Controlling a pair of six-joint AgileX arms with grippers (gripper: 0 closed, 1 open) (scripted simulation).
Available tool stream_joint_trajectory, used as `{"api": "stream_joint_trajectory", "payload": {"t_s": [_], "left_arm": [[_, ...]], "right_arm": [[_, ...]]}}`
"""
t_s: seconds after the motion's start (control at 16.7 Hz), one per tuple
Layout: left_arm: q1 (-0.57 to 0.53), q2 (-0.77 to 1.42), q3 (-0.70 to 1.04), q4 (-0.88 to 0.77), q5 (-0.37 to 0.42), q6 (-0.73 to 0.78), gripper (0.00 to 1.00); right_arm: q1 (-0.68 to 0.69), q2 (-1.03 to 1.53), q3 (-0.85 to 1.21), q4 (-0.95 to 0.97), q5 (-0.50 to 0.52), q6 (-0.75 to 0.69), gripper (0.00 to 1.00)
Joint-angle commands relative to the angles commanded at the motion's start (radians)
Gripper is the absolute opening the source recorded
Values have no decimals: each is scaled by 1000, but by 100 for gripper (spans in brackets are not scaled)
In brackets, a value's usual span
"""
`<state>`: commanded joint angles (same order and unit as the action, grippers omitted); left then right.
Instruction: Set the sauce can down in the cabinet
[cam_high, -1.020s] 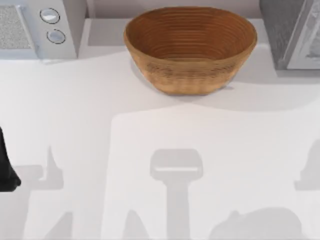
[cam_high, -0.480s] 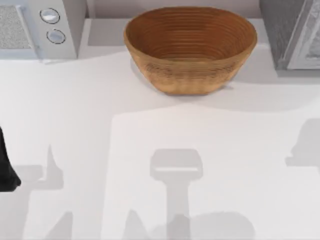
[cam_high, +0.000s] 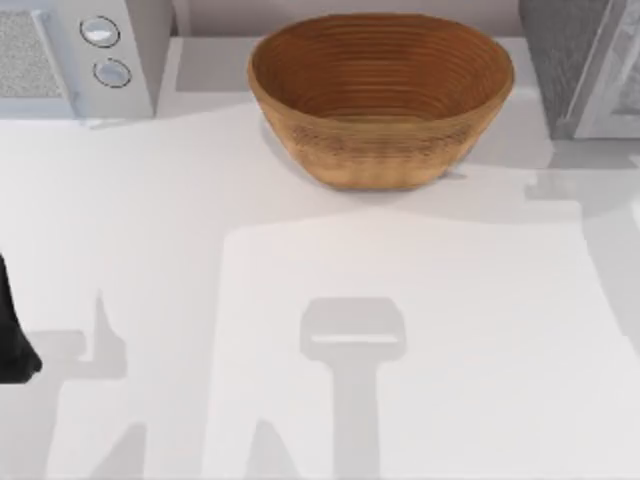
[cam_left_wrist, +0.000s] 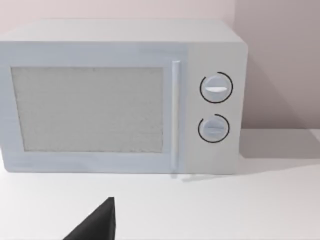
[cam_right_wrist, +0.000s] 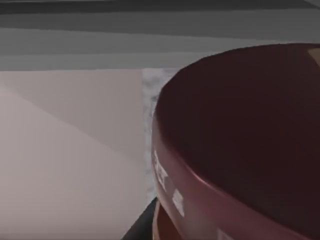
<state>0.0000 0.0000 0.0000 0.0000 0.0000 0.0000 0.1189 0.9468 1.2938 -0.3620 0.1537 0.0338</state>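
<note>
A: Left to right, go. Left hand (cam_high: 12, 340)?
B: Parked at the counter's (cam_high: 300, 260) left edge, well left of the basket (cam_high: 380, 95), facing the microwave (cam_left_wrist: 120, 95). It's empty.
A: Cabinet (cam_high: 580, 65)?
B: Right of the basket, at the back.
A: Sauce can (cam_right_wrist: 240, 150)?
B: Right wrist view: maroon lid up close, right against the right hand, grey surfaces beyond. Likely held, but grip not visible, can't tell.
A: Advice?
B: My call: keep the can upright, lower until its base rests flat inside the cabinet, then release.
</note>
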Motion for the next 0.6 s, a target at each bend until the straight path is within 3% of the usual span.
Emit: {"api": "stream_joint_trajectory", "payload": {"t_s": [0.3, 0.6], "left_arm": [[0, 0, 0, 0, 0, 0, 100], [0, 0, 0, 0, 0, 0, 100]], "right_arm": [[41, 287, 413, -111, 42, -10, 0], [72, 405, 571, -155, 47, -18, 0]]}}
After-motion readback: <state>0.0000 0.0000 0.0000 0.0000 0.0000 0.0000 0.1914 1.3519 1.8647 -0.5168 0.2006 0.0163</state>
